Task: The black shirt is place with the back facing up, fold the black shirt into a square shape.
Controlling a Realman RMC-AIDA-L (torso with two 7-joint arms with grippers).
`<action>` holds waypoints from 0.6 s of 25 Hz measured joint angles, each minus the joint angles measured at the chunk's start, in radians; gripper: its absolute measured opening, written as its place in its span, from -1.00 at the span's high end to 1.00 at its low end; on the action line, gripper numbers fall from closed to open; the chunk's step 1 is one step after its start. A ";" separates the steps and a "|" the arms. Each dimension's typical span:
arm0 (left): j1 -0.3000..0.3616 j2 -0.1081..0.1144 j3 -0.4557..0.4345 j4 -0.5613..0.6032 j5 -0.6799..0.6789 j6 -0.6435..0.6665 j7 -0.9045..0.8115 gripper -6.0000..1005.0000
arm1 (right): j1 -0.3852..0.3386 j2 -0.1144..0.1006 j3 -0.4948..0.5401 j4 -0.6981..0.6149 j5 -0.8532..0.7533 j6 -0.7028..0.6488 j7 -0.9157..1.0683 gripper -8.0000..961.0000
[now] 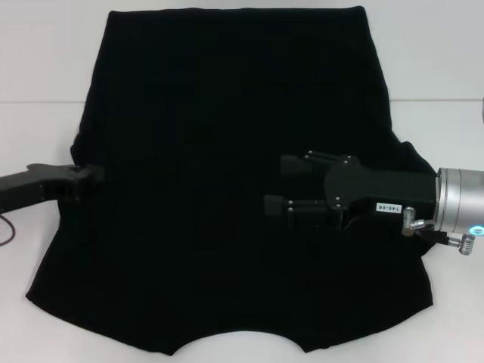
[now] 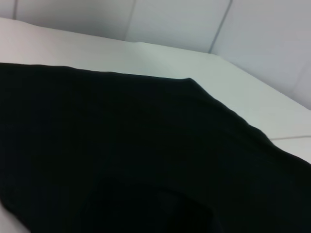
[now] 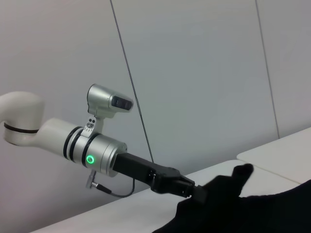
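Soft black shirt (image 1: pixel 227 151) (matte, flat)

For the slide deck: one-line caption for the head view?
Black shirt spread on white table; left gripper at its left edge, right gripper open over its middle.

A white table (image 1: pixel 30 76) is seen carrying the work, its bare surface showing on the left, on the right and along the near corners. Spread flat across most of it lies the black shirt (image 1: pixel 227 113), laid with its straight hem at the far edge and the curved neckline at the near edge. A faint seam line is crossed on the tabletop at both sides. A thin dark cable (image 1: pixel 6 229) is glimpsed at the left edge.
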 joint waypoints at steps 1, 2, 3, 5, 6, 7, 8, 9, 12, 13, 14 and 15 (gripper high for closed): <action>0.000 -0.004 0.007 -0.001 0.000 -0.002 0.003 0.96 | 0.000 0.000 -0.001 0.000 0.000 0.000 0.000 -0.91; 0.000 -0.008 0.016 -0.004 0.001 -0.006 0.009 0.96 | 0.000 0.000 -0.001 0.000 0.000 0.000 -0.001 -0.91; 0.000 -0.010 0.021 -0.007 0.002 -0.008 0.012 0.96 | 0.000 0.000 -0.002 0.000 0.000 0.000 -0.001 -0.91; -0.001 -0.013 0.034 -0.020 0.001 -0.010 0.028 0.96 | 0.000 0.000 -0.002 0.000 0.000 -0.001 -0.001 -0.91; -0.002 -0.014 0.036 -0.027 0.000 -0.010 0.035 0.96 | 0.000 0.000 -0.002 0.000 0.000 -0.001 -0.001 -0.91; -0.005 -0.015 0.036 -0.037 0.000 -0.010 0.040 0.96 | 0.000 0.000 -0.003 0.000 0.000 -0.001 -0.001 -0.91; -0.008 -0.015 0.037 -0.045 0.001 -0.011 0.043 0.96 | 0.000 0.000 -0.003 0.000 0.000 -0.002 -0.001 -0.91; -0.011 -0.015 0.038 -0.052 0.003 -0.012 0.044 0.96 | 0.000 0.000 -0.003 0.000 0.000 -0.002 -0.001 -0.91; -0.017 -0.014 0.050 -0.059 0.007 -0.011 0.044 0.96 | 0.001 0.000 -0.004 0.000 0.000 -0.002 -0.001 -0.91; -0.017 -0.014 0.056 -0.060 0.005 -0.011 0.044 0.96 | 0.001 0.000 -0.003 0.000 0.000 -0.002 -0.001 -0.91; -0.017 -0.014 0.060 -0.060 0.003 -0.011 0.044 0.89 | 0.002 0.000 -0.003 0.000 0.000 -0.003 -0.001 -0.91; -0.017 -0.015 0.063 -0.060 0.002 -0.010 0.044 0.82 | 0.002 0.000 -0.002 0.000 0.000 -0.003 -0.001 -0.91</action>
